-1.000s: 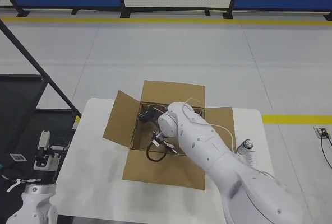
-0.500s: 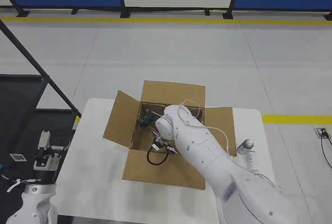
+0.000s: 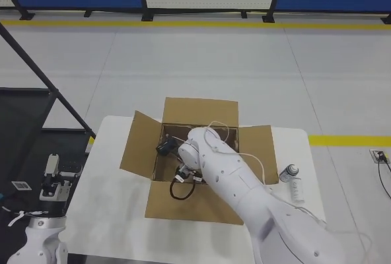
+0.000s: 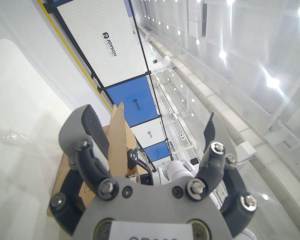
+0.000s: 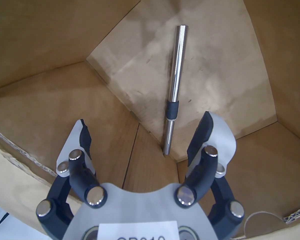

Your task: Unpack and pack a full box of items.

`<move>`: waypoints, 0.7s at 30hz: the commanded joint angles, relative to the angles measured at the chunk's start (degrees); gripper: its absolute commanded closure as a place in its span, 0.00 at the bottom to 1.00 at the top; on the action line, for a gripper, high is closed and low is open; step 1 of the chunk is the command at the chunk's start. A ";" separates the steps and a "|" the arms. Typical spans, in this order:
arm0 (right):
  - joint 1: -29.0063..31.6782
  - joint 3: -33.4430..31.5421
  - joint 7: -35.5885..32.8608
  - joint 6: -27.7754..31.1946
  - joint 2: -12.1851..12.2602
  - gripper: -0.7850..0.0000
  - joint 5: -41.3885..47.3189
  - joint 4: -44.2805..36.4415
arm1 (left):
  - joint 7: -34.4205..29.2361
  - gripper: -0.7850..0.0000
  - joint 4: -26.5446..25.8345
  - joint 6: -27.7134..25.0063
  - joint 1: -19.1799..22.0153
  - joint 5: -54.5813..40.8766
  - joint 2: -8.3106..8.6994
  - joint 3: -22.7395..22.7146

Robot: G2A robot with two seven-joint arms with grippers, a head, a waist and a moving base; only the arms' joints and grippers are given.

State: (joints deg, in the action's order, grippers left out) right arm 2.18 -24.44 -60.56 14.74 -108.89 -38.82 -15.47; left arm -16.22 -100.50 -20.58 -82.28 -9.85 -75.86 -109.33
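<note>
Right pincer (image 5: pixel 145 123) wide, at 9 o'clock side of box (image 3: pixel 202 109); rod (image 5: pixel 177 71) just ahead, long axis square to closing line.

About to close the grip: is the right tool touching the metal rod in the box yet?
Apart. The right wrist view shows the right tool open, with floor of the box visible between it and the rod on both sides.

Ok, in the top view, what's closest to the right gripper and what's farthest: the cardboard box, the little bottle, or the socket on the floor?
1. Cardboard box: around the right gripper, which is inside it.
2. Little bottle: on the table, beside the box.
3. Floor socket: off the table, by the yellow line.
</note>
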 commanded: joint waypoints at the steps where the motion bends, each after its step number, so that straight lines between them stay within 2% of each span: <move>1: 0.19 -0.07 0.08 -0.32 -0.06 0.00 -0.26 -0.46 | 0.00 0.00 0.00 0.00 0.00 0.00 0.00 0.00; 8: -1.64 -0.32 2.23 -3.22 0.63 0.00 -3.24 1.66 | 0.00 0.00 0.00 0.00 0.00 0.00 0.00 0.00; 16: -3.81 -0.84 0.33 0.05 2.30 0.00 -5.17 5.92 | 0.00 0.00 0.00 0.00 0.00 0.00 0.00 0.00; 21: -3.12 -1.26 -1.38 2.21 2.98 0.00 -5.17 6.42 | 0.00 0.00 0.00 0.00 0.00 0.00 0.00 0.00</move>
State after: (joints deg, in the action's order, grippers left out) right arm -1.16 -25.56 -61.62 16.29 -106.04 -44.17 -9.05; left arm -16.22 -100.50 -20.58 -82.28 -9.85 -75.86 -109.33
